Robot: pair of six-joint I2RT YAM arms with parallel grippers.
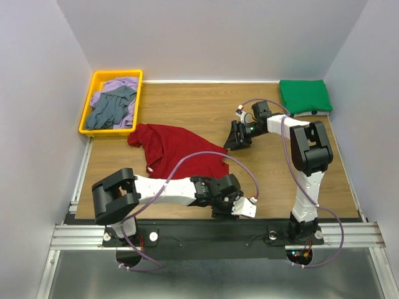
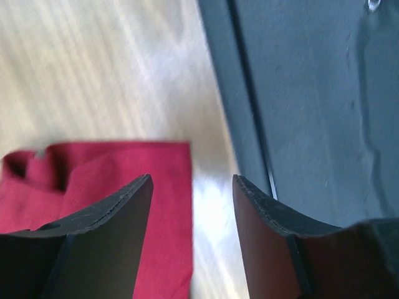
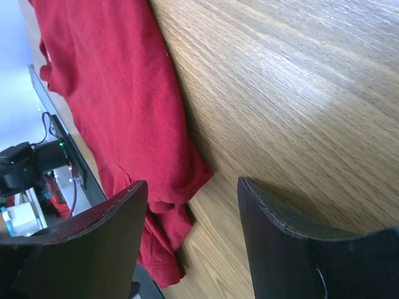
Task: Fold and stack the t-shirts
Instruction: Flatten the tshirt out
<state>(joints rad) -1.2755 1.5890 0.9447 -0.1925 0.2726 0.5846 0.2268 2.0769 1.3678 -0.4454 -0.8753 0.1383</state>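
A dark red t-shirt (image 1: 177, 152) lies crumpled in the middle of the table. My left gripper (image 1: 227, 210) is open at the shirt's near right corner by the table's front edge. In the left wrist view (image 2: 192, 180) the red cloth (image 2: 124, 168) lies under the left finger, with bare wood between the fingers. My right gripper (image 1: 233, 143) is open just off the shirt's far right edge. In its wrist view (image 3: 192, 184) the red shirt (image 3: 118, 93) lies to the left. A folded green t-shirt (image 1: 304, 94) sits at the far right corner. Lavender (image 1: 115, 84) and grey-blue (image 1: 111, 109) t-shirts lie in the tray.
The yellow plastic tray (image 1: 86, 112) stands at the far left corner. The black front rail (image 2: 312, 93) runs along the table's near edge right beside my left gripper. Grey walls close the table on three sides.
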